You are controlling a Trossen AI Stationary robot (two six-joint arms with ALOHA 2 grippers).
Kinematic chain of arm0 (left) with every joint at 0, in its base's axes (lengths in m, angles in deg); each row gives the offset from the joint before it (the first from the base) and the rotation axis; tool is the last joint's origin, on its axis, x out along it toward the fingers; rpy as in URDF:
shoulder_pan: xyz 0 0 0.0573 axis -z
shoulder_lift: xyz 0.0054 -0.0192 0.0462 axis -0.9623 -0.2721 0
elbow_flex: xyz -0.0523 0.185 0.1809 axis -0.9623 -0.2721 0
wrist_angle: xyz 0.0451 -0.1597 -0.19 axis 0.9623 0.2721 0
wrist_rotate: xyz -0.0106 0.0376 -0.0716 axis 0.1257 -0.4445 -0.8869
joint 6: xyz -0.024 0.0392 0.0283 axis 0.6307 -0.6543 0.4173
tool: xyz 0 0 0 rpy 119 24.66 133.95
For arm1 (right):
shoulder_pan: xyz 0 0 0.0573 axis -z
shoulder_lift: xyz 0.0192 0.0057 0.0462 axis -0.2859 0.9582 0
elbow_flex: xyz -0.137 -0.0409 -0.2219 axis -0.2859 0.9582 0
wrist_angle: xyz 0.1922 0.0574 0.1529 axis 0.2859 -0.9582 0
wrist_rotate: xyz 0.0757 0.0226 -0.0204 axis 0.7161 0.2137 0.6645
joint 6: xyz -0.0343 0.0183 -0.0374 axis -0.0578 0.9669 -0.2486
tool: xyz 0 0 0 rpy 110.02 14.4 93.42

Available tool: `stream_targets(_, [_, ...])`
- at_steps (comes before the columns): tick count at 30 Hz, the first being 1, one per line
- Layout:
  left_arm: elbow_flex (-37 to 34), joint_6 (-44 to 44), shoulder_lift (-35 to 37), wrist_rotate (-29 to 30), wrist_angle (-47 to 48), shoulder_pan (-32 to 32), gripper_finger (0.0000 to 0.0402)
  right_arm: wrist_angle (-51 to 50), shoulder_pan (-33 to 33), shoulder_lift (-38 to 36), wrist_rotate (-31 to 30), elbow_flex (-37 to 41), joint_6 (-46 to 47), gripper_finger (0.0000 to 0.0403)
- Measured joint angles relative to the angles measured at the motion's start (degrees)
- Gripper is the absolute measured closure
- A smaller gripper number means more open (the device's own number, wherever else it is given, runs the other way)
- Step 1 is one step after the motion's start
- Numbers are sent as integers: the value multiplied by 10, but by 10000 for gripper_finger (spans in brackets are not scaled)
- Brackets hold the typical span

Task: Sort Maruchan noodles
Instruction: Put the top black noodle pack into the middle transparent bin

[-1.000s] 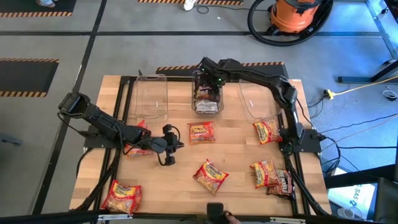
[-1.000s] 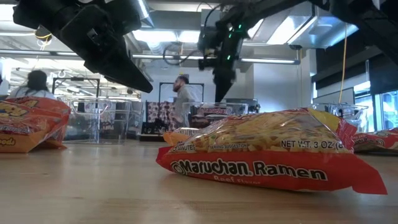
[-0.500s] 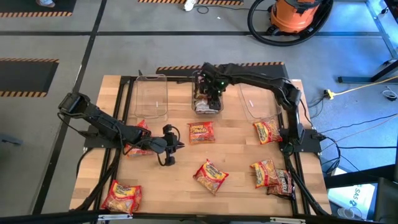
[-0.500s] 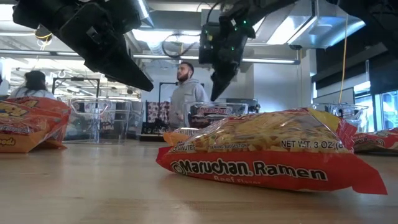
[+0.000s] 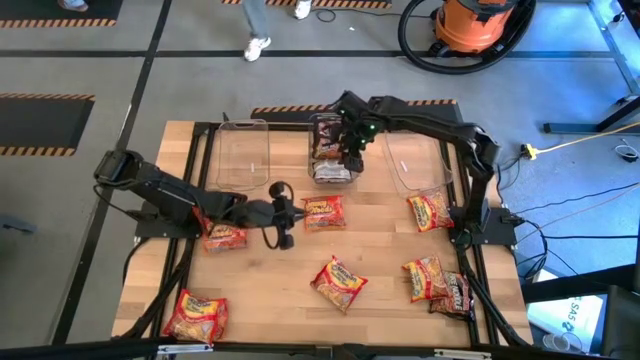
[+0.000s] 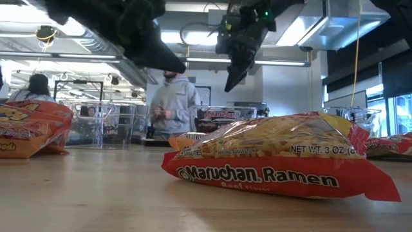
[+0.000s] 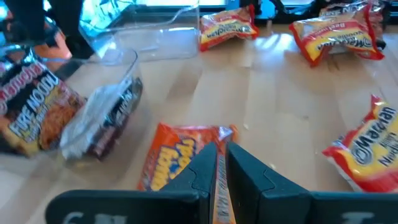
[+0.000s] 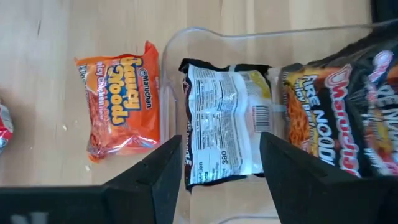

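Flat crinkly plastic ramen packets lie scattered on the pale wooden counter [image 5: 380,250]; dark maroon-black packets [image 8: 227,127] sit in the middle clear plastic bin [image 5: 333,172]; an orange packet [image 5: 324,211] lies just in front of it.

Packets judged light, slippery-skinned, brittle inside; best pinched across a flat edge or the crimped seam, gently.

Left jaws [image 5: 284,212] together, empty, beside the orange packet; right jaws [image 5: 351,152] apart, empty, above the middle bin.

Counter smooth, level; a person in a grey hoodie [image 6: 170,106] stands beyond; orange shop vacuum [image 5: 478,25] on the floor.
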Motion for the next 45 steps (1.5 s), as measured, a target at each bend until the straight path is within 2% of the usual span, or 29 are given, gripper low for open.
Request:
stream_targets(3, [2,-28,0,-31,6,-25,373,47,4,3,26,40,-1,210])
stream_targets(7, [2,-50,0,-57,50,-56,372,109,1,4,31,86,-1,196])
stream_targets(10, [2,-53,0,-75,86,-81,372,156,1,4,21,112,30,160])
stream_targets(14, [2,-50,0,-123,109,-108,372,225,-3,11,-38,117,152,94])
stream_targets(19, [-1,-50,-3,-165,106,-118,372,176,-25,57,-54,92,200,49])
stream_targets(25, [-14,-45,-3,-165,105,-118,372,149,-48,95,-71,76,230,52])
stream_targets(30, [-21,-46,-3,-165,105,-118,372,121,-52,104,-130,75,254,78])
stream_targets(34, [-21,-49,-3,-165,96,-118,372,112,-52,104,-160,75,239,121])
stream_targets(38, [-21,-50,-3,-165,92,-118,372,111,-52,105,-163,76,232,192])
stream_targets(45, [-21,-50,-3,-165,92,-118,372,120,-52,105,-165,76,220,339])
